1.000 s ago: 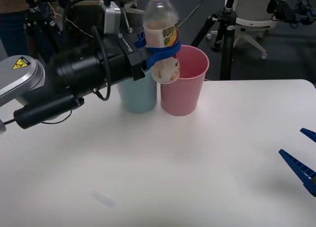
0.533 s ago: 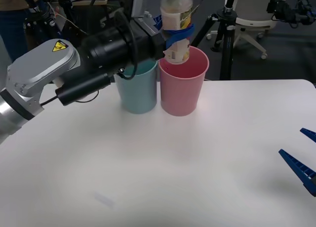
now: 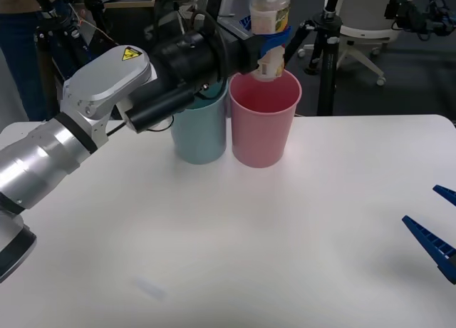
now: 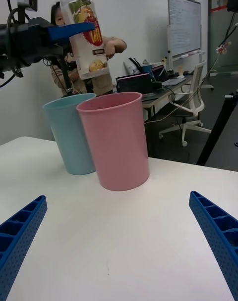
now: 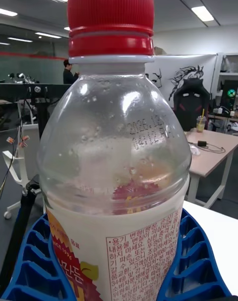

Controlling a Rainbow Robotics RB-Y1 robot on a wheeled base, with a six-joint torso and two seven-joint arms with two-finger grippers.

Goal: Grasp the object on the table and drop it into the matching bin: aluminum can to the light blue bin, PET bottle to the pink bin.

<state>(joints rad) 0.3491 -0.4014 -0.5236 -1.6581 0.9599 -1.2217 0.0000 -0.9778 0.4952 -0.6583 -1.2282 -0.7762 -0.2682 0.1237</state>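
Observation:
My left gripper (image 3: 273,41) is shut on the PET bottle (image 3: 268,21), a clear bottle with a cream label, held upright just above the pink bin's (image 3: 263,118) open mouth. The left wrist view shows the bottle (image 5: 114,182) close up, red cap on top, blue fingers (image 5: 29,261) hugging its label. The light blue bin (image 3: 200,128) stands touching the pink one on its left. From the right wrist view the bottle (image 4: 85,33) hangs over the back rim of the pink bin (image 4: 116,140), beside the light blue bin (image 4: 69,132). My right gripper (image 3: 436,232) is held open above the table's right edge.
The white table (image 3: 235,242) stretches wide in front of the bins. Behind them are a tripod (image 3: 324,50), office chairs and cables. A person (image 4: 67,48) stands in the background behind the bins.
My left arm has carried the bottle to the right, from in front of the two bins to above the pink bin's mouth. The right gripper has stayed still.

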